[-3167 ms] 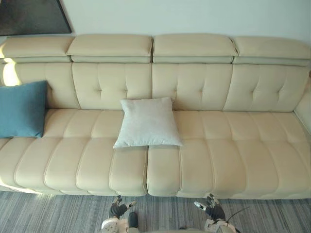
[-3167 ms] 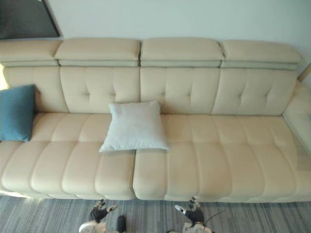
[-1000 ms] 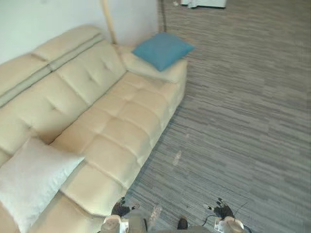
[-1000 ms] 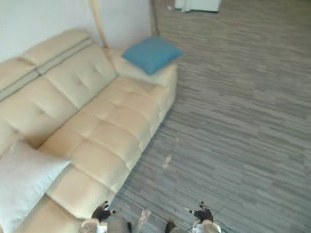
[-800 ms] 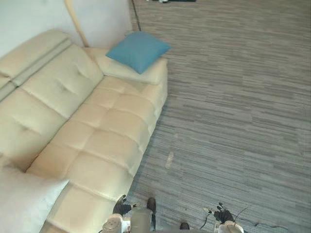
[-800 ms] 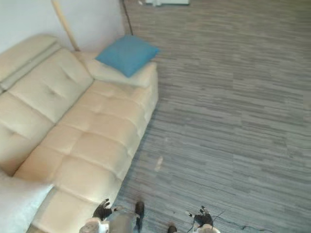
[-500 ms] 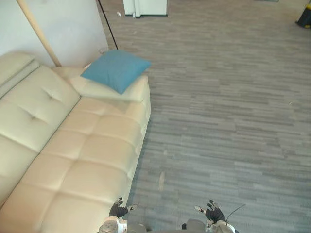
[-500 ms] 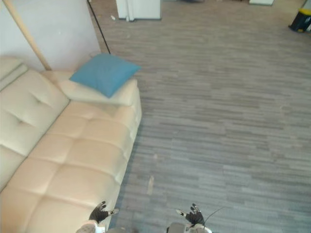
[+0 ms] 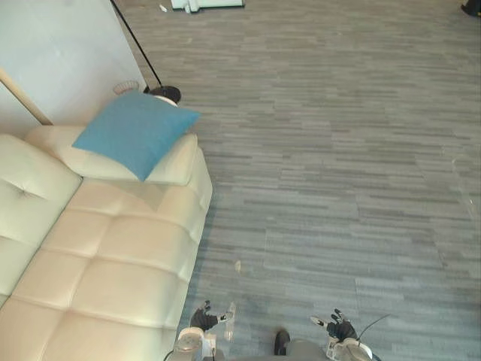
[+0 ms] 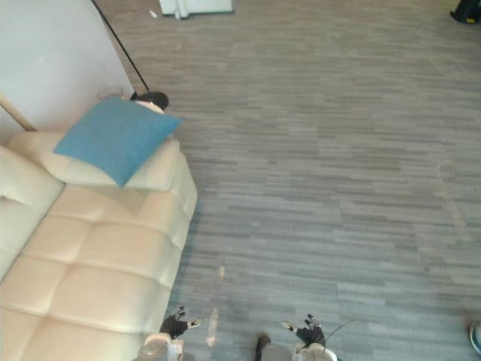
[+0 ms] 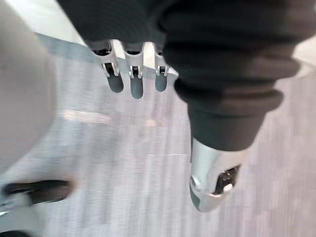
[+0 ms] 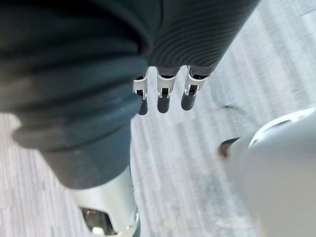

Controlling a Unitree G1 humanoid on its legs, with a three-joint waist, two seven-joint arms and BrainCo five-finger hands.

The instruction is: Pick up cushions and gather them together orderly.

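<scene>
Blue cushion (image 9: 134, 131) lies flat on the end armrest (image 9: 179, 162) of a cream sofa (image 9: 113, 259). It sits askew, with one corner jutting past the armrest toward the grey plank floor (image 9: 338, 150). The padded top is broad enough to carry most of the cushion, which may be why it sits there without sliding off. No other cushion lies on the seat sections in view.

The robot's left hand (image 9: 203, 319) and right hand (image 9: 340, 329) show low at the bottom of the head views, well apart from the cushion and from each other. In the wrist views, the left hand's fingers (image 11: 130, 85) and the right hand's fingers (image 12: 163, 100) point nearly level over bare floor, loose and holding nothing. That carriage suits a walk more than a reach, so the step in hand appears to be an approach along the sofa's front.

A thin black pole (image 9: 135, 39) slants down the pale wall (image 9: 60, 53) to a dark round foot (image 9: 168, 94) just behind the armrest. It is possibly a lamp stand, though its top is out of frame. A reach for the cushion from the floor side should steer clear of it.
</scene>
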